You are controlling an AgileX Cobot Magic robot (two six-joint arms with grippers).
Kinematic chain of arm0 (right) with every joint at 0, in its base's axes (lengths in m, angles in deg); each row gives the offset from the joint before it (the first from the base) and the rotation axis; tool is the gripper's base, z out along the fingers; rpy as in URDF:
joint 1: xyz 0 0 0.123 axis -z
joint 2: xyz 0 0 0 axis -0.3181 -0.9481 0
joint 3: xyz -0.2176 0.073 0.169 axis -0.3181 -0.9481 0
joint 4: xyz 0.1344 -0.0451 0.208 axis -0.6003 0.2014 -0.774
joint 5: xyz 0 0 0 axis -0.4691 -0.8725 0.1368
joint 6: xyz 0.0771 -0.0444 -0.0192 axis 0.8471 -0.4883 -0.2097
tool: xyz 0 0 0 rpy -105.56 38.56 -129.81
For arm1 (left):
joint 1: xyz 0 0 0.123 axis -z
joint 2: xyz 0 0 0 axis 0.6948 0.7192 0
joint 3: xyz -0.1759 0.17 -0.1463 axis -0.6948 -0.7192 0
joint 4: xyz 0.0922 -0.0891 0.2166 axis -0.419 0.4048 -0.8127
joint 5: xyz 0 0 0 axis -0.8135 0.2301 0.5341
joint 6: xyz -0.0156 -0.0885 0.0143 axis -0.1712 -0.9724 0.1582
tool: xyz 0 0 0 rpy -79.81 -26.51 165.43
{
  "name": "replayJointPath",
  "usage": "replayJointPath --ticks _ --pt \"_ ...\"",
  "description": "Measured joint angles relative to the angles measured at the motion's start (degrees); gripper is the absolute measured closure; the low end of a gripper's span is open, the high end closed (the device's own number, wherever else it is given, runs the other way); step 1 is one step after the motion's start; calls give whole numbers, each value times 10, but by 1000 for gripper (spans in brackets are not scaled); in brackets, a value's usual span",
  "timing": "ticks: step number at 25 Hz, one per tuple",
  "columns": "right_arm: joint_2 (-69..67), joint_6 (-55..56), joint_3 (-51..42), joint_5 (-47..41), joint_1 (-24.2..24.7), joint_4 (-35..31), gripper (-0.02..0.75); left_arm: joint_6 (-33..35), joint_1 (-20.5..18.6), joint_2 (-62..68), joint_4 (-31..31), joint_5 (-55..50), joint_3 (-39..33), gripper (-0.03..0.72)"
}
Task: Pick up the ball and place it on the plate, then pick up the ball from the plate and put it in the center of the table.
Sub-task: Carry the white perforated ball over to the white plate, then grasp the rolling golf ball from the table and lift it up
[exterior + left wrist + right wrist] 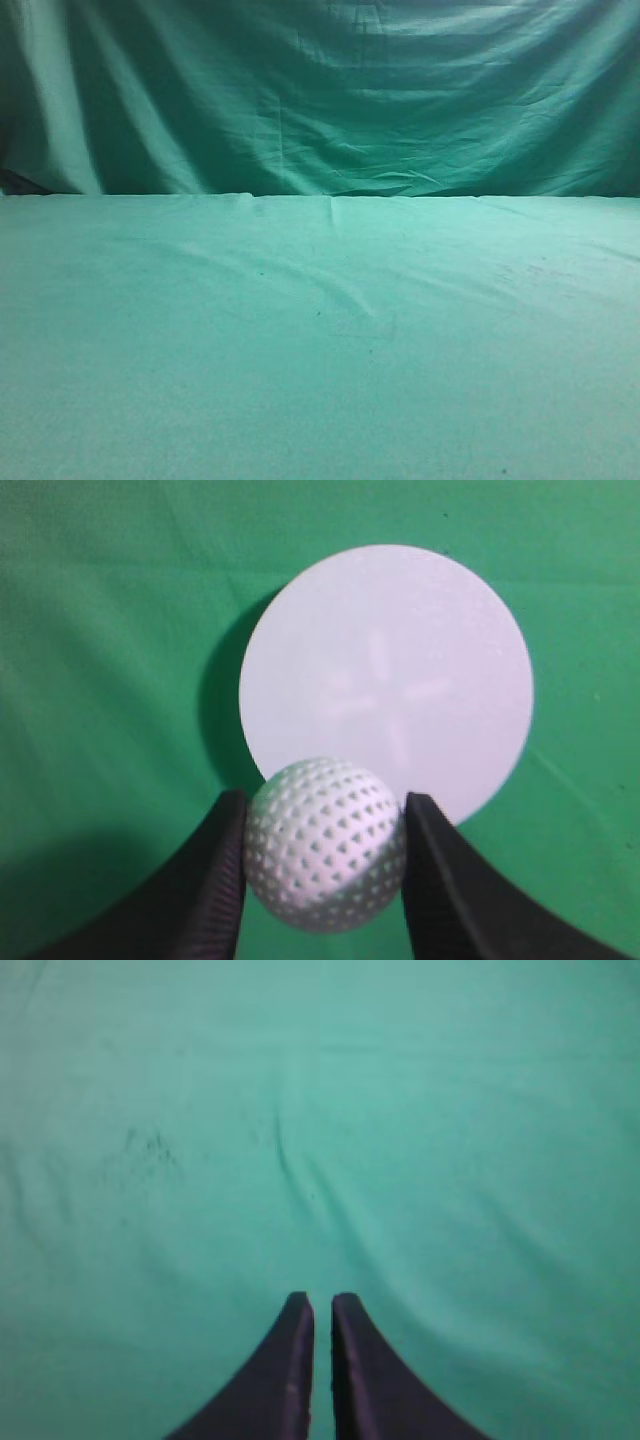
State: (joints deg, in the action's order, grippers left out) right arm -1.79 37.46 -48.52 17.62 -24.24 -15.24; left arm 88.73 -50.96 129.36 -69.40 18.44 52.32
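In the left wrist view my left gripper (323, 810) is shut on the ball (323, 842), a white dimpled ball held between the two black fingers above the green cloth. The plate (400, 650), a flat white round disc, lies on the table (90, 680) just beyond the ball, which overlaps its near edge in the view. In the right wrist view my right gripper (322, 1305) is shut and empty over bare green cloth (450, 1110). The exterior view shows only the table (320, 350); ball, plate and both grippers are out of that view.
A draped green curtain (320, 90) hangs behind the table's far edge. The cloth has soft wrinkles (330, 290) near the middle and a few dark specks (145, 1150).
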Motion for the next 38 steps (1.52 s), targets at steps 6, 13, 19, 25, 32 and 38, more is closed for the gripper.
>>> replayJointPath --ticks 6,13,19,25,32,38 --pt "-78 -43 17 -2 -44 -39 682 -10 0 47 -20 38 0 375" --pt "-126 -51 17 21 -74 -42 682 -12 0 88 -25 68 0 375" --pt "-126 -52 18 34 -74 -42 682 -12 0 91 -19 88 0 375" --pt "-126 -54 18 35 -74 -48 682 19 0 91 85 29 55 38" --pt "-126 -54 19 36 -74 -50 682 192 0 94 337 -116 189 273" --pt "-126 -55 19 30 -74 -52 682 288 0 80 472 -190 229 655"
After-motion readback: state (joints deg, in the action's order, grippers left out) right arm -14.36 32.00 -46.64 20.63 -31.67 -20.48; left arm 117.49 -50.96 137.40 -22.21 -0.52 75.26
